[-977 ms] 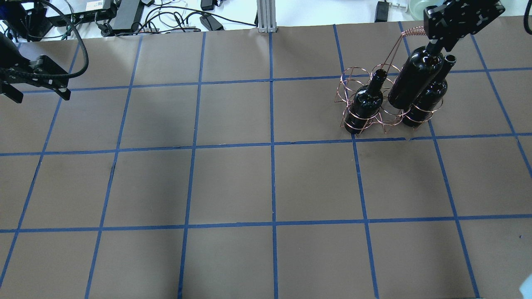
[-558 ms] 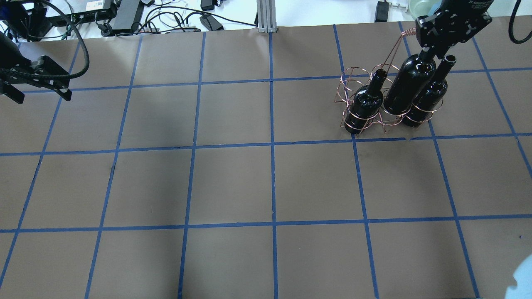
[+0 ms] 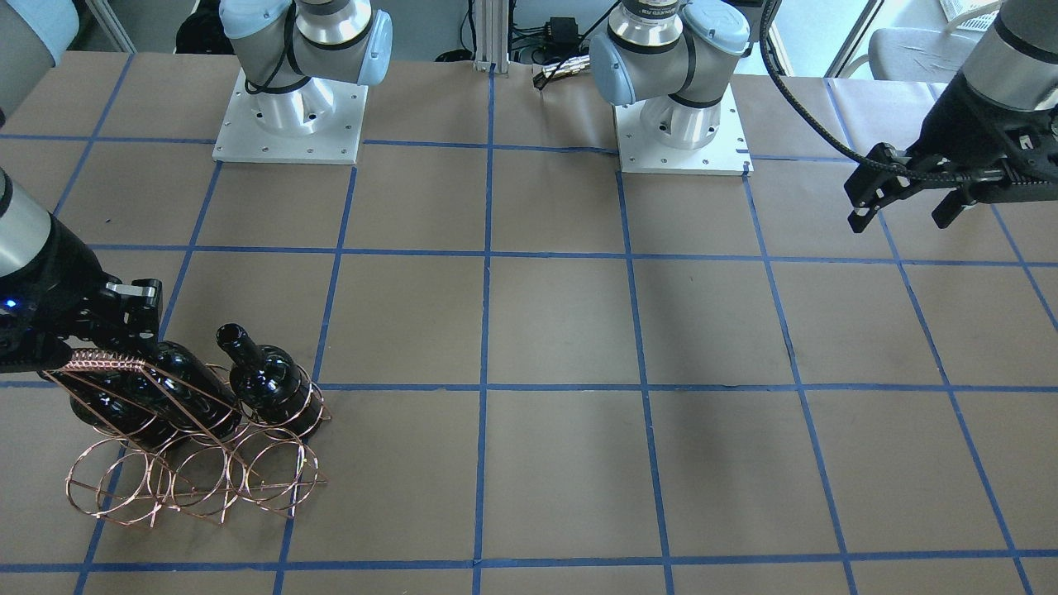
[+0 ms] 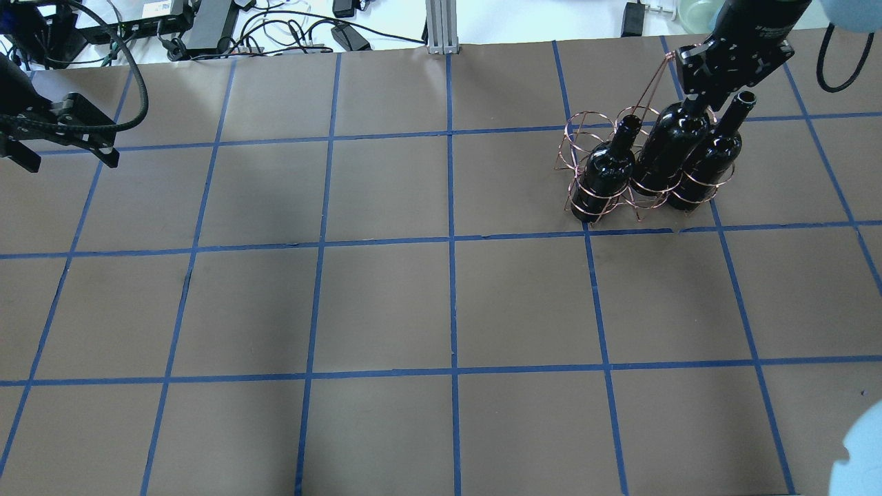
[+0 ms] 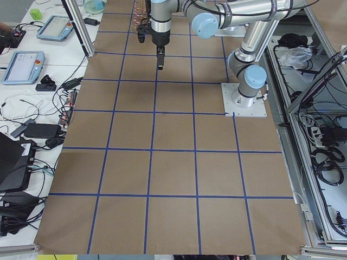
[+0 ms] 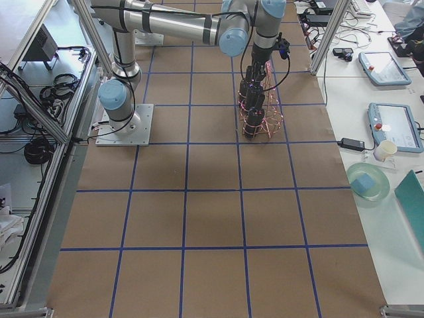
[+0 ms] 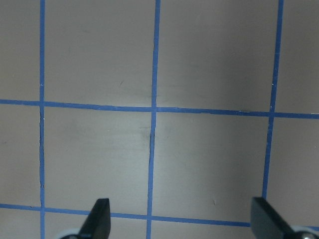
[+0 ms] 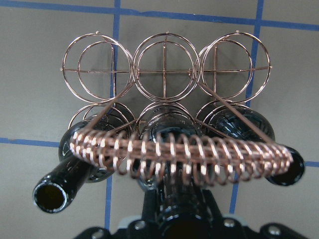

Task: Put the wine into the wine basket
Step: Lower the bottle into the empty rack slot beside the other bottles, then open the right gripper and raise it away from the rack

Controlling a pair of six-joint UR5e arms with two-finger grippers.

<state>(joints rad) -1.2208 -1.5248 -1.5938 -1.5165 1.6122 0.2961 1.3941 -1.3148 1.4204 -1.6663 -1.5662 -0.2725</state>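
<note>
The brown table (image 4: 386, 303) carries the wine basket (image 8: 179, 154) on the robot's right side. The wine (image 4: 665, 148) stands sunk in the middle ring of the row nearer the robot, between the other two bottles (image 4: 610, 172). The right wrist view shows the far row's three rings empty. The right gripper (image 4: 697, 103) pinches the wine's neck. The left gripper (image 3: 903, 216) hangs spread wide over bare table, holding nothing.

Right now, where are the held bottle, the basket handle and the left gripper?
held bottle (image 4: 670, 148): overhead view, on its body.
basket handle (image 8: 184, 155): right wrist view, middle of the coil.
left gripper (image 3: 903, 216): front-facing view, midway between its open fingers.
</note>
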